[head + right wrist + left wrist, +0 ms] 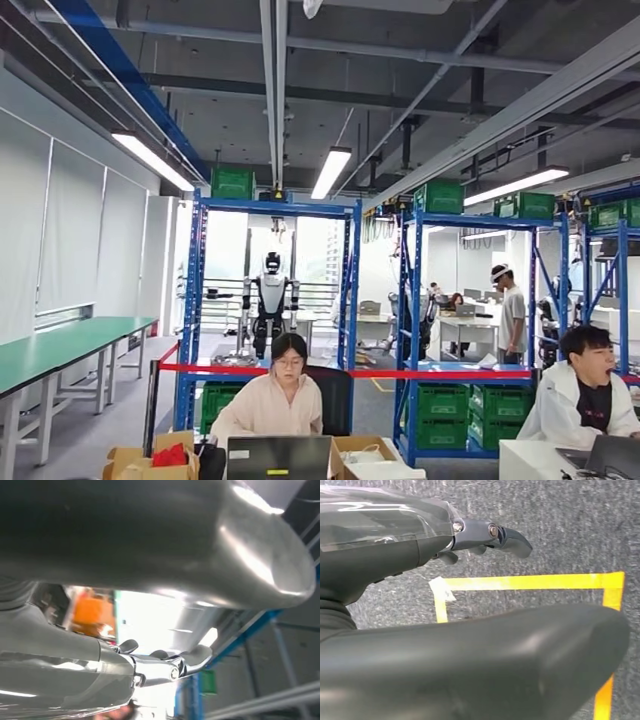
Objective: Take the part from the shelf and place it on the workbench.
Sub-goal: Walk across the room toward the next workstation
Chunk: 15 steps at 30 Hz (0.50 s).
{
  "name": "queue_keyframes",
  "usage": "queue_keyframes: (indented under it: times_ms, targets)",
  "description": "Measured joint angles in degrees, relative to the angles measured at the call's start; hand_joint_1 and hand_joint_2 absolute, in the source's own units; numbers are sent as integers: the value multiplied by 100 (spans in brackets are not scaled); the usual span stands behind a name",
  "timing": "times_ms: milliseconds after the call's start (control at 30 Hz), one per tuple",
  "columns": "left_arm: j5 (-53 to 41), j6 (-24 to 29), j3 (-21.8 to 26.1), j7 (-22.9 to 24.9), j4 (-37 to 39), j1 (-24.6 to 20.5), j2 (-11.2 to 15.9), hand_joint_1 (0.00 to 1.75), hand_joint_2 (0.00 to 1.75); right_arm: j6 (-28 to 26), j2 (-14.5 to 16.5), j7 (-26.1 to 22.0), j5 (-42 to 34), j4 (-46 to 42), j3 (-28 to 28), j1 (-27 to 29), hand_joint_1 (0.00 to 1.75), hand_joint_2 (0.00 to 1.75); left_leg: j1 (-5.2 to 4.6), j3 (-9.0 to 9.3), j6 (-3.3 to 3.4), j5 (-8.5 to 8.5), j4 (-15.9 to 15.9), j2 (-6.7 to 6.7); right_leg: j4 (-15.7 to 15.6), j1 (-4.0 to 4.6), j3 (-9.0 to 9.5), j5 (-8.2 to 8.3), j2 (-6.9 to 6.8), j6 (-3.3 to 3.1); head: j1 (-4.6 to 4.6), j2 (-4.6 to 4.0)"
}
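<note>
A blue shelf (349, 300) stands straight ahead in the head view, with a second blue shelf (562, 300) to its right; both hold green crates (444, 402). I cannot pick out the part at this distance. A long green-topped workbench (68, 345) runs along the left wall. My left hand (414, 545) hangs over grey floor, its fingers (508, 537) stretched out and apart from the thumb (508, 660), holding nothing. My right hand (113, 665) points up towards the ceiling lights, its fingers (188, 660) extended and nothing in it.
Two people sit at laptops close in front, one in the middle (275, 395) and one at the right (585, 395). Red barrier tape (226, 368) crosses before the shelves. Another humanoid robot (269, 300) stands behind the shelf. Yellow floor tape (531, 582) lies under my left hand.
</note>
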Motion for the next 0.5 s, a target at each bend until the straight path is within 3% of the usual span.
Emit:
queue_keyframes:
  times_ms: [33,67,100,167,233,267,333,367,400,500]
  targets:
    - [4,2,14,-1,0,1,-1,0,0,-53,-2,-3,107,97,-16,65,0,0,-12,-73,6,59,3,2,282,-9,-11,-88,0,12,-1,-1]
    - [10,4,29,-1,0,3,-4,0,0,-128,-4,8,231,201,-27,125,0,0,-23,-150,6,118,5,4,420,-14,41,-50,1,17,-1,-1]
    - [21,7,44,-2,0,4,-8,0,0,-213,-4,40,354,311,-33,173,0,0,-32,-228,2,178,6,5,361,-16,181,87,2,14,-2,-1]
    - [38,15,78,-7,0,5,-25,0,0,-448,-3,115,644,559,-35,230,0,0,-44,-367,-15,298,8,4,-304,-6,732,364,7,-27,-1,-1]
    - [42,28,114,-19,0,12,-53,0,0,-767,-3,215,1018,878,-31,238,0,0,-50,-446,-59,405,7,3,-1228,28,1360,369,13,-99,0,-1]
    - [40,34,128,-27,0,14,-68,0,0,-946,-3,277,1221,1088,-24,234,0,0,-40,-468,-92,460,2,5,-1524,53,1541,325,17,-130,1,0]
    - [20,43,147,-40,0,14,-95,0,0,-1343,-3,425,1639,1614,-5,226,0,0,-4,-509,-165,551,-7,6,-1726,84,1601,344,9,-197,2,1]
    - [0,45,155,-44,0,18,-105,0,0,-1571,-1,493,1846,1968,17,190,0,0,11,-536,-189,500,17,2,-1746,90,1559,414,-1,-241,2,1]
    - [-31,45,162,-48,0,23,-116,0,0,-1807,2,565,2048,2364,45,130,0,0,14,-574,-204,344,112,-3,-1763,89,1502,491,-12,-296,2,1]
    - [-130,40,176,-61,0,19,-142,0,0,-2514,28,707,2513,3800,124,-143,0,0,-1,-759,-232,-466,953,-11,-1712,97,1229,688,-33,-387,2,0]
